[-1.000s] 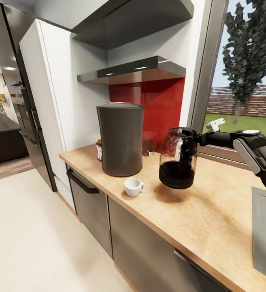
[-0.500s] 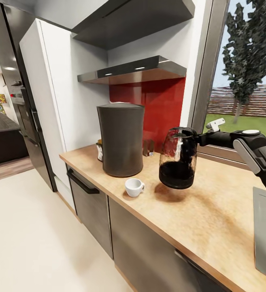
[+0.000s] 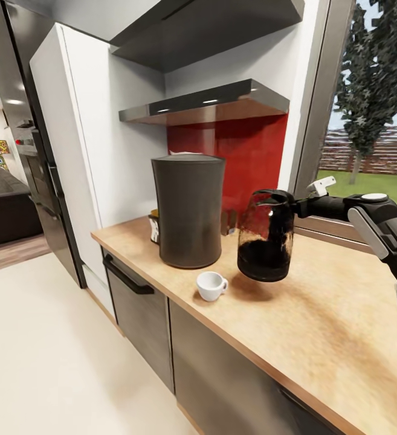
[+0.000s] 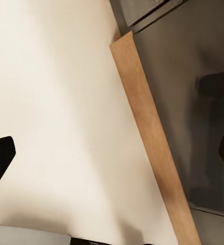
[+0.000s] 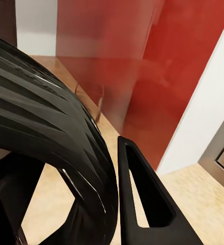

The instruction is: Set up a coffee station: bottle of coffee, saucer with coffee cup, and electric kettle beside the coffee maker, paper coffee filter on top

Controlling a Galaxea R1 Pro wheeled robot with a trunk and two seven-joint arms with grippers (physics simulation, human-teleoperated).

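The right gripper (image 3: 295, 206) is closed on the kettle (image 3: 265, 235) by its handle, just right of the coffee maker (image 3: 188, 209); the cup (image 3: 211, 285) stands in front. The left gripper's (image 4: 112, 153) fingers are spread, empty.

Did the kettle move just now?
Yes. The kettle has gone a little left, toward the coffee maker: the gap between them is narrower than before.

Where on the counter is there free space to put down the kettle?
Free: the bare counter right of the cup, beneath the held kettle and toward the window. Crowded: around the coffee maker, with the cup in front and small items behind it.
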